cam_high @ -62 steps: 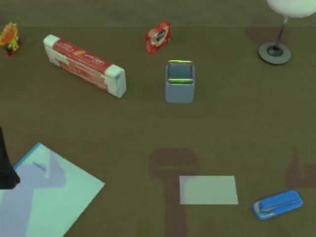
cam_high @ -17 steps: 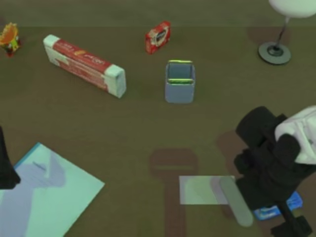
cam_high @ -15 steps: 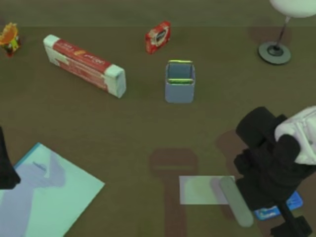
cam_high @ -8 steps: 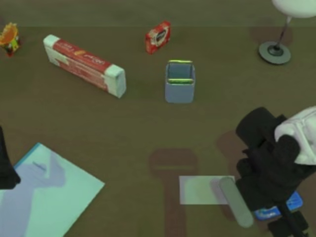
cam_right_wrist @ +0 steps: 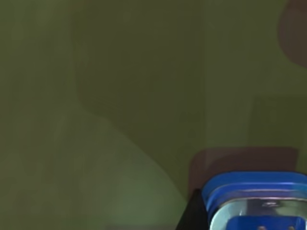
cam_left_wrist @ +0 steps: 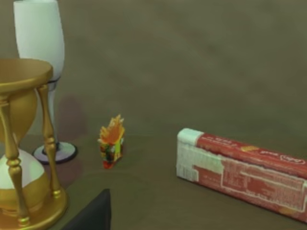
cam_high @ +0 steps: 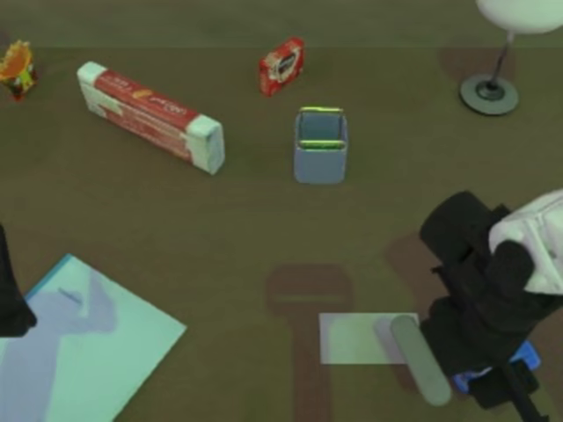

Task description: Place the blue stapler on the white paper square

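Note:
The blue stapler lies at the table's front right, mostly covered by my right arm; only small blue bits show in the top view. My right gripper is down over it. In the right wrist view the stapler's rounded blue end fills the corner, close to the camera. The white paper square lies flat just left of the stapler, with its right edge under the arm. My left gripper stays parked at the table's left edge.
A long red-and-white box and a small red box lie at the back. A grey-blue square cup stands mid-table. A lamp base is back right, a small toy back left, a large light-cyan sheet front left.
My right arm has come in over the stapler since the earliest frame. Over the last second it has sunk a little lower, hiding more of the stapler. The stapler and paper have stayed put.

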{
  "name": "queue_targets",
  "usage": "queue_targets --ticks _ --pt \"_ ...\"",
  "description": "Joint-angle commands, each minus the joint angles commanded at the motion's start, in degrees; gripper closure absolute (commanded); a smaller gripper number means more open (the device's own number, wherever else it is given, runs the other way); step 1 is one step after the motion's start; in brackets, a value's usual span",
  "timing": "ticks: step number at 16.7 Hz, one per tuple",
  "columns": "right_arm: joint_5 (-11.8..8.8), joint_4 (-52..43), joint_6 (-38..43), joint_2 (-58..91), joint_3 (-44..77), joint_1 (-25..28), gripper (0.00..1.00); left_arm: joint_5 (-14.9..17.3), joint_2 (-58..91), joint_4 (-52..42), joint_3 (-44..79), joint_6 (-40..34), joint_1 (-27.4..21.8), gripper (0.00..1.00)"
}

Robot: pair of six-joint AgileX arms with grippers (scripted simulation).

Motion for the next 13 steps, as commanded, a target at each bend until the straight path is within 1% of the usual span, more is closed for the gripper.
queue_targets --ticks 1,10,13 --pt "0.0 0.0 0.0 0.0 0.0 0.0 1.00 0.0 0.0 0.0 0.0 0.0 0.0 0.00" --pt "0.0 -0.2 0.0 -0.1 0.2 0.0 1.00 0.0 0.0 0.0 0.0 0.0 0.0 0.00" --pt "0.0 -4.2 -0.3 -2.0 2.8 0.1 1.00 0.0 0.0 0.0 0.0 0.0 0.0 0.00"
